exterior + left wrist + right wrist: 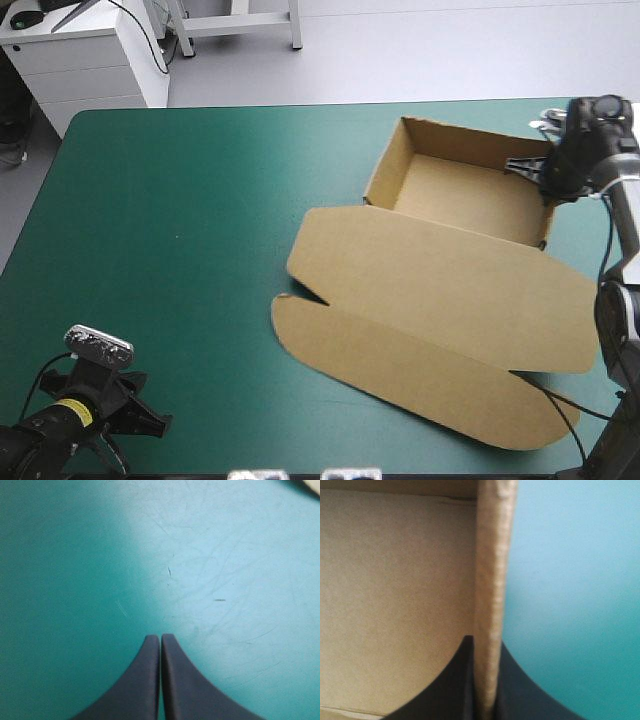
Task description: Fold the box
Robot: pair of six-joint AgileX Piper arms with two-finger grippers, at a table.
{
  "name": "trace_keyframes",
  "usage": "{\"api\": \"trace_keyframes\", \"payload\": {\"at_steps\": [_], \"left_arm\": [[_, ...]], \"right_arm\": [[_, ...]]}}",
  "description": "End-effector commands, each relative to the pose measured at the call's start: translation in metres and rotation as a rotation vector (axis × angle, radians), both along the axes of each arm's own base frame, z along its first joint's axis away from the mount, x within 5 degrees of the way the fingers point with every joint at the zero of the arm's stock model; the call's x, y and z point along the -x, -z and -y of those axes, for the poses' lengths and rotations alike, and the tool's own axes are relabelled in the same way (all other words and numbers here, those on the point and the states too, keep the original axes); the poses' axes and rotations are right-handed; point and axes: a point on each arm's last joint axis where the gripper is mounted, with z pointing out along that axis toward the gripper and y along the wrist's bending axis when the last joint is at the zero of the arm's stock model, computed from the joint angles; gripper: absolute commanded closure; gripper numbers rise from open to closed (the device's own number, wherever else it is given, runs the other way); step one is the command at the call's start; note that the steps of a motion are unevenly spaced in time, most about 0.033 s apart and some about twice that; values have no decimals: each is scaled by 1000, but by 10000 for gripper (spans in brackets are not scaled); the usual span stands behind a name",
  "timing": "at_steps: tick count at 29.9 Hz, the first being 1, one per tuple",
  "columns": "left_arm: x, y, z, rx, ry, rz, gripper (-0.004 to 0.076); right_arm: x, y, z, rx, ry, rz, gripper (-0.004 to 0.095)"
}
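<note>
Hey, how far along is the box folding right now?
Done: the box has its tray standing, walls raised. In hand: the right gripper is shut on the tray's side wall, one finger either side. The left gripper is shut, empty, over bare teal-green cover. Left: the lid lies flat, flaps spread.
</note>
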Motion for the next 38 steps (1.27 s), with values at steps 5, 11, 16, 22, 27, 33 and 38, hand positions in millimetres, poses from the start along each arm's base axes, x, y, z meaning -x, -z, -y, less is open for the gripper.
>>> {"api": "trace_keyframes", "payload": {"at_steps": [5,11,16,22,27,33,38], "left_arm": [[-4,-11,2,28,1,76,731],[-4,-11,2,28,1,79,731],[-5,-12,2,34,-4,82,731],[-5,-12,2,33,-2,82,731],[-5,-12,2,33,-2,82,731],[-5,-12,2,33,-2,82,731],[-5,-11,2,33,-2,82,731]], "right_arm": [[39,-34,101,6,289,89,927],[65,-34,153,74,413,70,926],[72,-32,168,186,360,3,898],[71,-31,167,178,353,6,579],[72,-35,163,159,321,19,458],[83,-67,140,79,211,143,468],[100,-101,112,-38,156,298,662]]}}
